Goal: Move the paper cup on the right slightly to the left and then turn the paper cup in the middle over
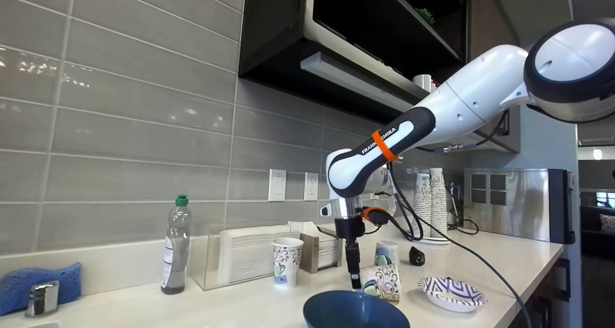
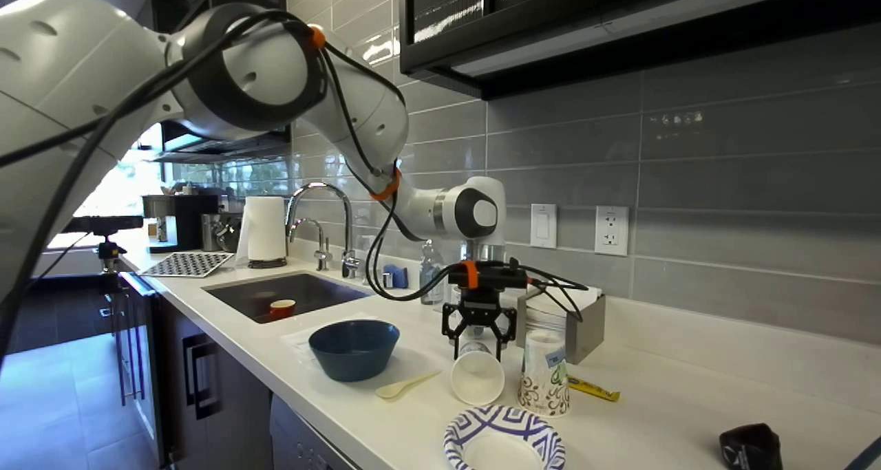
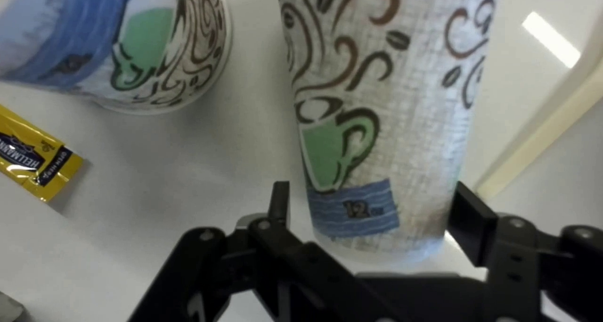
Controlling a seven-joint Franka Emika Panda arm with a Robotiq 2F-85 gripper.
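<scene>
One tapered, swirl-printed white paper cup (image 3: pixel 395 124) lies sideways on the pale counter (image 2: pixel 674 422), the black end effector (image 2: pixel 478 351) released, fingers astride its base. Just beside it we see an inverted patterned paper cup (image 2: pixel 544 387), then a round dark-blue bowl (image 2: pixel 354 367); a purple-and-white plate (image 2: pixel 506 418) borders open counter near the edge.

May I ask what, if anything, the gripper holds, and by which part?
Nothing: the open gripper straddles the base end of the lying paper cup, with a gap beside one finger.
</scene>
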